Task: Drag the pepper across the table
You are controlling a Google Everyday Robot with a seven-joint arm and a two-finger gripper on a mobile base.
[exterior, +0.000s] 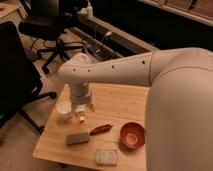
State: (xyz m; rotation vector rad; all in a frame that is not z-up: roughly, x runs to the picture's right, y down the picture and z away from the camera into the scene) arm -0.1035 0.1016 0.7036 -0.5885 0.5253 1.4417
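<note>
The pepper [101,129] is a slim dark-red chili lying on the light wooden table [120,102], left of the round orange-red bowl [132,135]. My gripper [81,115] hangs from the white arm [115,70] over the table's left part. It is above and to the left of the pepper, a short gap apart from it. It holds nothing that I can see.
A small white cup [64,110] stands just left of the gripper. A grey block [77,138] lies left of the pepper, and a pale flat packet [106,157] lies near the front edge. Black office chairs [47,27] stand on the floor behind and to the left.
</note>
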